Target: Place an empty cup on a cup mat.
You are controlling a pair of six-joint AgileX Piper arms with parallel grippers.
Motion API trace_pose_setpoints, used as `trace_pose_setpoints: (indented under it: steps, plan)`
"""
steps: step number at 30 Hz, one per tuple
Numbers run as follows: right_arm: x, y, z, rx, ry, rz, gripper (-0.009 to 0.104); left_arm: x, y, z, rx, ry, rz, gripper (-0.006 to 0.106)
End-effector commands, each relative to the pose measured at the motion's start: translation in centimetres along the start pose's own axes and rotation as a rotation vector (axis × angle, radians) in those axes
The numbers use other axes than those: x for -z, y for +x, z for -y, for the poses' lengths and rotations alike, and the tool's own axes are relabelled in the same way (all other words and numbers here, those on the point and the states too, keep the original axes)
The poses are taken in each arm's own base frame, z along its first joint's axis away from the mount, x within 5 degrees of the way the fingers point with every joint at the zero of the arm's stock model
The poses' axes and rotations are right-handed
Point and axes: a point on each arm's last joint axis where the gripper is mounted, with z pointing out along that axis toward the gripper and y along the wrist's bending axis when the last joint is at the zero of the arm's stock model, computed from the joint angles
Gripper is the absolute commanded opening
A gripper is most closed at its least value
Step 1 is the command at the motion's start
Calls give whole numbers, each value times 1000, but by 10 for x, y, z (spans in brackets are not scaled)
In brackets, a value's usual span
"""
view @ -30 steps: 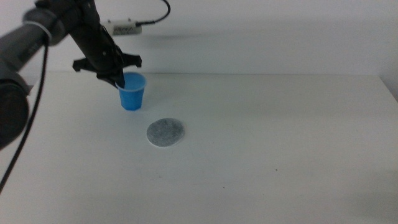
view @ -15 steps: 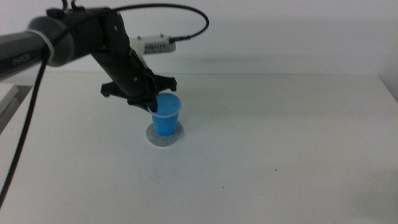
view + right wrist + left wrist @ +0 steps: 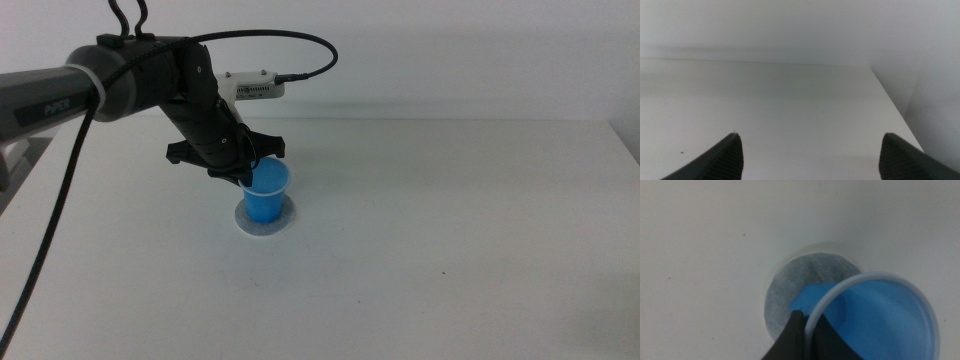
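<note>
Your right gripper (image 3: 810, 150) waits off the near right, jaws spread wide. Farther left, the cup mat (image 3: 265, 219) carries the upright blue cup (image 3: 266, 194); your left gripper (image 3: 243, 176) pinches its far-left rim.

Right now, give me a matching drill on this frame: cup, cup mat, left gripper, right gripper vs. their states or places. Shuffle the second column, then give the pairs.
Column 1
1. the cup
2. the cup mat
3. the left gripper
4. the right gripper

Column 2
A. open, over bare table, out of the middle view
B. flat grey disc with a white edge, partly covered
C. shut on a thin blue rim
D. bright blue, upright, over the grey disc

Pairs: 1-D, 2-B, 3-C, 4-A
</note>
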Motion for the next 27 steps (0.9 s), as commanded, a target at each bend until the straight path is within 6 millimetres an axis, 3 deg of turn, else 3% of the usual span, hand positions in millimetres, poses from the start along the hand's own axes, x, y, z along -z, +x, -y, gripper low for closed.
trace_pose_setpoints:
  steps: [1, 5, 9, 12, 18, 19, 23, 27]
  plan:
    - [0, 0, 0, 11, 0, 7, 93, 0, -1, 0, 3, -5, 15, -2]
    - [0, 0, 0, 11, 0, 7, 93, 0, -2, 0, 26, -1, 25, 1]
    - [0, 0, 0, 11, 0, 7, 93, 0, -2, 0, 22, -3, 26, 12]
    - [0, 0, 0, 11, 0, 7, 93, 0, -2, 0, 22, -3, 26, 30]
    - [0, 0, 0, 11, 0, 7, 93, 3, -1, 0, -1, -6, 12, 85]
    - [0, 0, 0, 11, 0, 7, 93, 8, -1, 0, -15, -6, 9, 94]
    - [0, 0, 0, 11, 0, 7, 93, 52, -5, 8, -180, 46, 34, 94]
    - [0, 0, 0, 11, 0, 7, 93, 106, 3, 6, -203, 33, 109, 94]
